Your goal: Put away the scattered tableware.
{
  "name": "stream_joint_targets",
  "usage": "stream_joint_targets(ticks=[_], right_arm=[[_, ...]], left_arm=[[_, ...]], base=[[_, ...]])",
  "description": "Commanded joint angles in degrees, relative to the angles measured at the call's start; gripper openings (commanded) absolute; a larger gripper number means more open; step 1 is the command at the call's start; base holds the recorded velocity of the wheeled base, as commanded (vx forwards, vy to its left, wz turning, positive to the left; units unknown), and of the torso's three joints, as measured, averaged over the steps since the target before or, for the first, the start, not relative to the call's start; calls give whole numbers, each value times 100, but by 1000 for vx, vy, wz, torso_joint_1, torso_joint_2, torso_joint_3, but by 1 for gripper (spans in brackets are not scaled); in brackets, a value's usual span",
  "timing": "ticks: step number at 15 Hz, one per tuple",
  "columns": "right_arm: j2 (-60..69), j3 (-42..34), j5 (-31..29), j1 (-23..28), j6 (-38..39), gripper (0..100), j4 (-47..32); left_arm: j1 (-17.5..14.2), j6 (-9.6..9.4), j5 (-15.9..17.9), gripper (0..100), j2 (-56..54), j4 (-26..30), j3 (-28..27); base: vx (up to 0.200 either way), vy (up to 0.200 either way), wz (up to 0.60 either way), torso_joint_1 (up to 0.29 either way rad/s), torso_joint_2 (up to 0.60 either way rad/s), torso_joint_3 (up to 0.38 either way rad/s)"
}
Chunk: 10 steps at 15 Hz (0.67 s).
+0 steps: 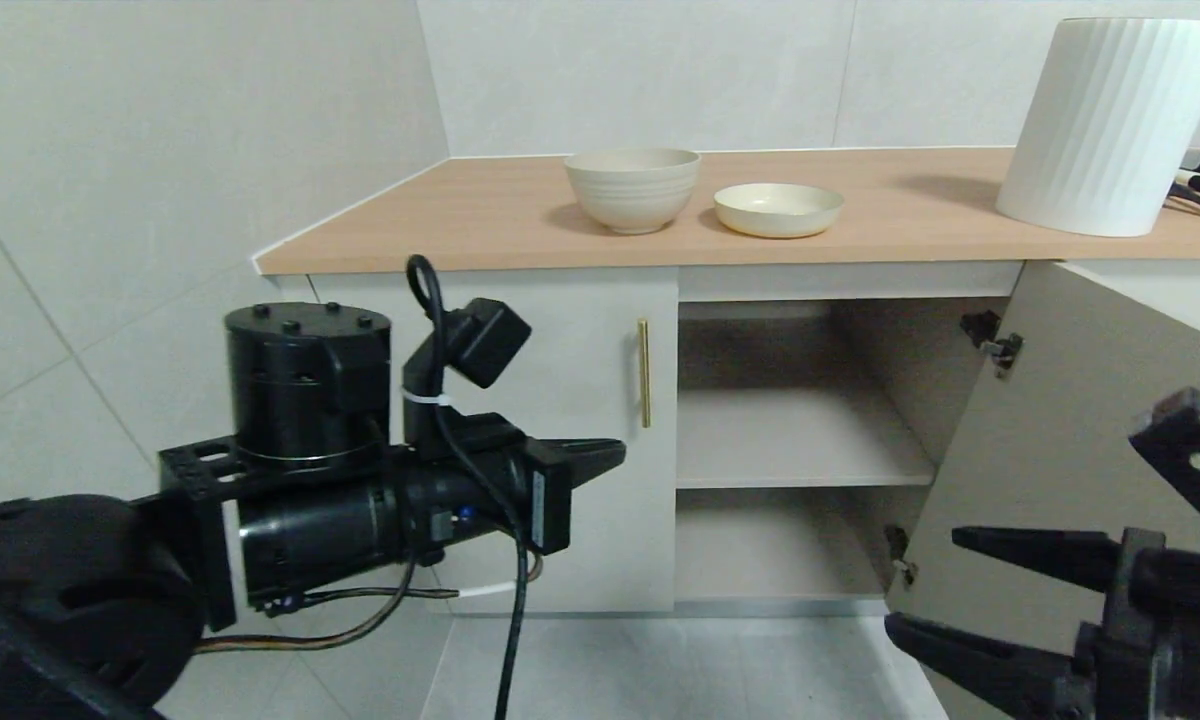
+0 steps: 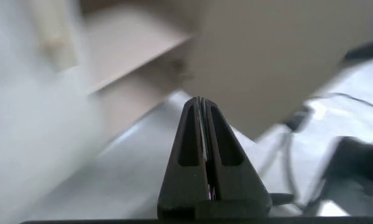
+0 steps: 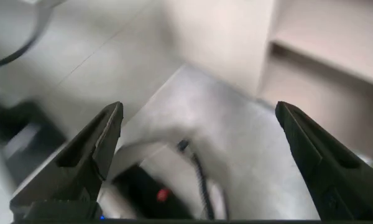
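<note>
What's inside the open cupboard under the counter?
The cupboard shows a shelf and its floor, with no dishes on them. Whatever sits behind the shut door is hidden.

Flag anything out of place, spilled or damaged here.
Nothing is spilled, tipped or damaged. The bowl and small dish sit upright on the countertop, not yet put away; the cabinet door stands open.

A kitchen corner, domestic in look.

Large pale wall tiles (image 1: 160,150) meet above a wood-topped table (image 1: 460,215) set over a white base cabinet (image 1: 580,400) with a slim brass handle (image 1: 644,372). The open door (image 1: 1000,450) shows a shelf (image 1: 790,440) inside. A cream bowl (image 1: 632,188), a shallow dish (image 1: 778,209) and a ribbed white container (image 1: 1110,125) stand on the table, over a tiled floor (image 1: 680,665).
</note>
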<state>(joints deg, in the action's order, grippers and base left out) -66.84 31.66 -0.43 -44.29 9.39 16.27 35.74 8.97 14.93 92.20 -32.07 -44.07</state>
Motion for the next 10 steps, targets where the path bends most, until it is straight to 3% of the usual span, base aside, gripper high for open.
stream_joint_targets(ticks=[1, 4, 5, 10], right_arm=[[-1041, 877, -28, 474, -7, 100, -10], [-1815, 1861, -54, 966, 2, 100, -54], [-1912, 2011, -54, 1027, 2, 100, -151], [-1876, 2204, -72, 1212, 239, 100, -643]], left_arm=[[-463, -53, 10, 0, -800, 333, 206], [-718, -45, -8, 0, -1248, 1019, 179], [-727, -45, -26, 100, -1301, 1107, 171], [-885, 43, -184, 100, -1503, 1133, 91]], base=[[0, 0, 0, 0, 0, 0], [0, 0, 0, 0, 0, 0], [0, 0, 0, 0, 0, 0], [0, 0, 0, 0, 0, 0]])
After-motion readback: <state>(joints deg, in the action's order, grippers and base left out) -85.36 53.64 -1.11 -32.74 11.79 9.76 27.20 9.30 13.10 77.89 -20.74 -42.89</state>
